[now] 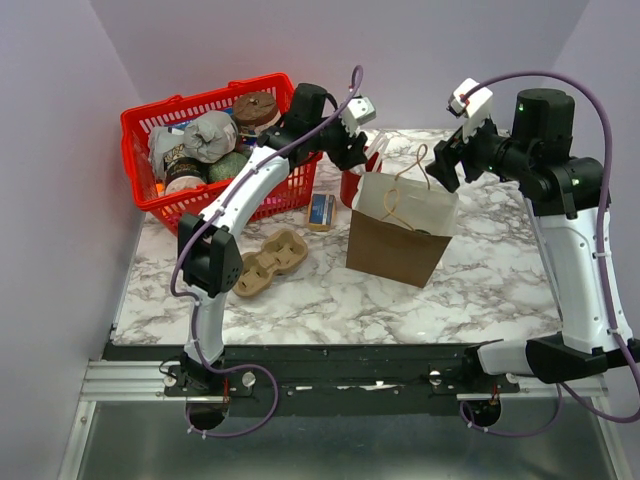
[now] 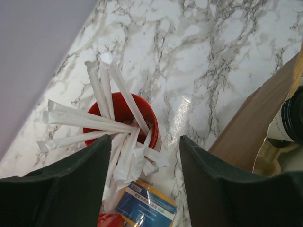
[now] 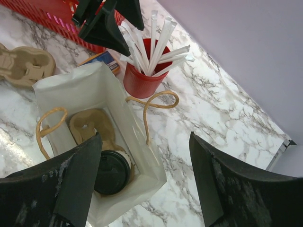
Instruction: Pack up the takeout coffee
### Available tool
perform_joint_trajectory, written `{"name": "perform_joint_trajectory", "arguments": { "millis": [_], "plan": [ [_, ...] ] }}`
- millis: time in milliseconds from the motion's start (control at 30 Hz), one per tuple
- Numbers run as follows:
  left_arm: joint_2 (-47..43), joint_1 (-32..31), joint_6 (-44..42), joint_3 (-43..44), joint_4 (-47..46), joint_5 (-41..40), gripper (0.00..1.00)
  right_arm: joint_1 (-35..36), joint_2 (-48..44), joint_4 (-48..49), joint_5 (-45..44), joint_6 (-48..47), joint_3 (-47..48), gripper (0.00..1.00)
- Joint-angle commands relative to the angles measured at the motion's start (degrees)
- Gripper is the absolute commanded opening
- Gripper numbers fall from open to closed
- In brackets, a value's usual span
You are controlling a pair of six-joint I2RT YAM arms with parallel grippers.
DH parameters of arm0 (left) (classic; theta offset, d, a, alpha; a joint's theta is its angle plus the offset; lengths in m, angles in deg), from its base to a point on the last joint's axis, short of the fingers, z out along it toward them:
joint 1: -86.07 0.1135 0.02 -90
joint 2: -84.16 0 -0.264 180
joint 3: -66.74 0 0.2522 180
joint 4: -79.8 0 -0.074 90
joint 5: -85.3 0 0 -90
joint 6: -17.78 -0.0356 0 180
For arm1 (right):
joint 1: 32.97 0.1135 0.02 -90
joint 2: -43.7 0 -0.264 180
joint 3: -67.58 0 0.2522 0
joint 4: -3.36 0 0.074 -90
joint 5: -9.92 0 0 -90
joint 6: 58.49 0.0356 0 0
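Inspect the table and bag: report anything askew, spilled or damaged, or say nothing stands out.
Nothing stands out. The takeout coffee sits upright, lid on, in the carrier inside the paper bag; no spill shows.

Bright, even light; glare on table (image 2: pixel 183 100)

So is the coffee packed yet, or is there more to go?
It looks nearly finished. Done: the cream-white paper cup with a black lid stands inside the brown paper bag, with a tan cardboard cup carrier. In hand: nothing. The right gripper hangs open above the bag, and the left gripper is open over the red cup of white wrapped sticks. Left: probably putting a wrapped stick from the cup into the bag, then pulling the arms away.
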Motion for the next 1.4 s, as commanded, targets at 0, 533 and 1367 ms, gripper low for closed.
{"name": "perform_joint_trajectory", "arguments": {
  "millis": [0,533,1367],
  "plan": [
    [1.44,0.61,-2.21,2.70,3.64,2.63,0.61,-0.05,-0.02,0.76,-1.67,1.61,-0.03,0.82],
    [2.67,0.96,-2.91,0.15,3.12,1.05,0.52,-0.05,0.68,0.84,-0.97,2.05,-0.21,0.82],
    [-5.76,1.13,4.64,2.18,-6.81,7.02,0.00,-0.05,3.32,4.00,-5.98,5.47,5.59,0.82]
  ]
}}
